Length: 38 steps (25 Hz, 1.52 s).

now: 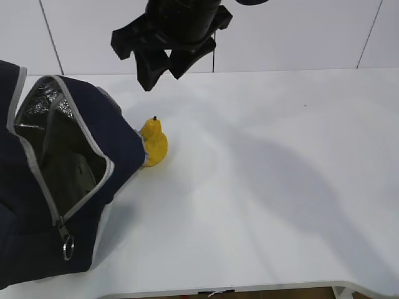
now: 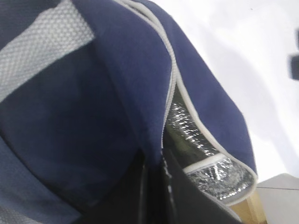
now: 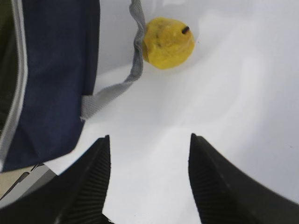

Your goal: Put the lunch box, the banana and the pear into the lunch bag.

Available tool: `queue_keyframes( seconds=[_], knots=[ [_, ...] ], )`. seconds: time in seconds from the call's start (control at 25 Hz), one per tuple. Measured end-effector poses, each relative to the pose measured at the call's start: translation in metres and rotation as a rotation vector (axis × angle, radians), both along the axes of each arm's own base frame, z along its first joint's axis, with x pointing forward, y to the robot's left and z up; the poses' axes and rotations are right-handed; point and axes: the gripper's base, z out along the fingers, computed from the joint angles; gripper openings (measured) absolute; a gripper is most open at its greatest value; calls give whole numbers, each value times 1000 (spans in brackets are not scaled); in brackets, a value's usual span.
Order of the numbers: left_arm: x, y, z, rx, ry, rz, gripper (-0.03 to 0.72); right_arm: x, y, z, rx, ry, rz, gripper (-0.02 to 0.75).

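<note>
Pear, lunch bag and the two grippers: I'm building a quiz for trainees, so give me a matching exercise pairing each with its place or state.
Things:
1. pear
2. lunch bag
3. right gripper
4. left gripper

States:
A. shut on navy fabric
B. unzipped, foil lining showing
C. open, above the table
D. on the table beside the bag

Pairs: 1-D, 2-B, 3-C, 4-A

White table (image 1: 280, 187) before a white panelled wall (image 1: 299, 31).
</note>
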Motion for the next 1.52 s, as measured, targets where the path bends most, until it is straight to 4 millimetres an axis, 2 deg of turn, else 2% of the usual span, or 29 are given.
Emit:
queue_keyframes(
  seconds=[0.2,0.36,0.44,0.72,0.96,1.24,1.52],
  knots=[
    [0,4,0,12,0,12,-13,-20,-17,1,-33,29,-10,442],
    [0,4,0,18,1,12,-13,-30,-28,-5,-15,-16,-37,442],
    [0,4,0,20,1,12,-13,-34,-31,-12,-10,-18,-42,442],
    [-1,5,-1,37,5,6,-13,-45,-39,-60,-59,63,-61,442],
    [-2,5,-2,45,15,-3,-13,-56,-45,-77,80,-23,-100,442],
    [-5,12,-9,167,48,-37,-13,-54,-45,-96,199,-155,-122,442],
    [-8,18,-13,265,71,-60,-13,-47,-42,-94,280,-314,-99,442]
  ],
)
